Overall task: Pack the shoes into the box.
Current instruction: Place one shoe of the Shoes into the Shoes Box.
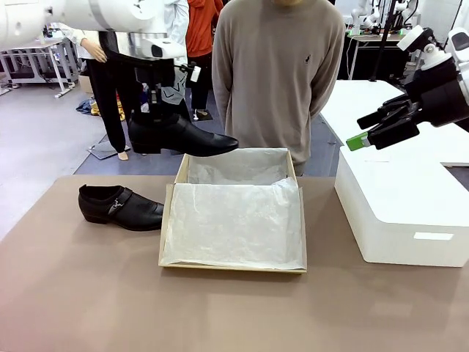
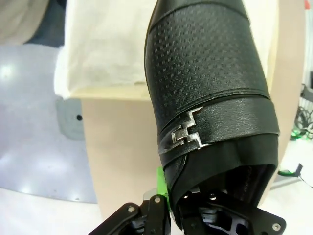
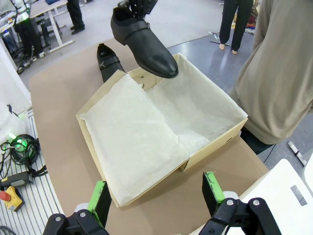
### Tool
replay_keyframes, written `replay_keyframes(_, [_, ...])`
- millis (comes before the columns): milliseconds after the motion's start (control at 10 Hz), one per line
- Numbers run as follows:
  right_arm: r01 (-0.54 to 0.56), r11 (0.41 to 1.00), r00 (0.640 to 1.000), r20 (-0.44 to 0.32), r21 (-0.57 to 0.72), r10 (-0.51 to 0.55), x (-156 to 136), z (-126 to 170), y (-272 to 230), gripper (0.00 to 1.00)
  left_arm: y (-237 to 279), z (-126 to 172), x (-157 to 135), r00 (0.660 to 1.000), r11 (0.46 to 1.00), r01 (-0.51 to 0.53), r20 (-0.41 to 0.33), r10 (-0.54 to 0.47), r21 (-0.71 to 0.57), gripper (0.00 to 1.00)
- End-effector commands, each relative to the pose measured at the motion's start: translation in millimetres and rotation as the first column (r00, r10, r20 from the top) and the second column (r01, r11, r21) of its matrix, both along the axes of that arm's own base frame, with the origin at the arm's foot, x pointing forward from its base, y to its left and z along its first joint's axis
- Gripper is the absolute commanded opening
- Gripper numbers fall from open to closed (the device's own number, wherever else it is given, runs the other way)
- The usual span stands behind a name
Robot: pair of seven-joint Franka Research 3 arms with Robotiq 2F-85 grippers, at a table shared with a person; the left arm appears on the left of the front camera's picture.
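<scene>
At the left, the second shoe (image 1: 121, 207) rests on its sole on the table (image 1: 73, 293), just beside the left wall of the box (image 1: 233, 267). Above it, the left gripper (image 1: 155, 108) is clamped tight on the heel opening of the lifted shoe (image 1: 183, 138), whose toe hangs over the box. With the hold at the heel end alone, the long toe could sag or swing and catch the rim, or drag the tissue paper (image 1: 234, 220) into a bunch. At the right, the right gripper (image 1: 360, 130) hangs wide apart and empty above the white block (image 1: 410, 220). The left wrist view gives the buckle (image 2: 186, 132) and a green pad (image 2: 160, 188) against the collar, too small to read from the front. The right wrist view looks down and places the toe above the rim.
</scene>
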State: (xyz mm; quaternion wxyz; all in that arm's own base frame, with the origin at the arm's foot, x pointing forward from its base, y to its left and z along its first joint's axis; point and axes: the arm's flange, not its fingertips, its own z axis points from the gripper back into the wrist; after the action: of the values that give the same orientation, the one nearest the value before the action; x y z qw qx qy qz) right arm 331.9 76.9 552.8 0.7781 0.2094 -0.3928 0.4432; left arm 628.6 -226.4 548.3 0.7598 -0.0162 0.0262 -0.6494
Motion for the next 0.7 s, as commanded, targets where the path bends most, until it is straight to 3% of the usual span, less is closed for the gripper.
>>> replay_keyframes(0, [-0.015,1.000,1.000,0.011,0.012,0.015,1.7,0.1,0.1,1.00,-20.9,13.1,15.7,0.999,0.999,0.041,0.032,-0.042,0.012,0.00])
replay_keyframes(300, [-0.015,1.000,1.000,0.011,0.012,0.015,1.7,0.1,0.1,1.00,-50.0,-3.5,18.4,0.990,0.992,0.124,0.074,-0.123,-0.014,0.00])
replay_keyframes(600, [-0.015,1.000,1.000,0.011,0.012,0.015,1.7,0.1,0.1,1.00,-70.4,-14.7,20.0,0.977,0.977,0.207,0.061,-0.204,-0.043,0.00])
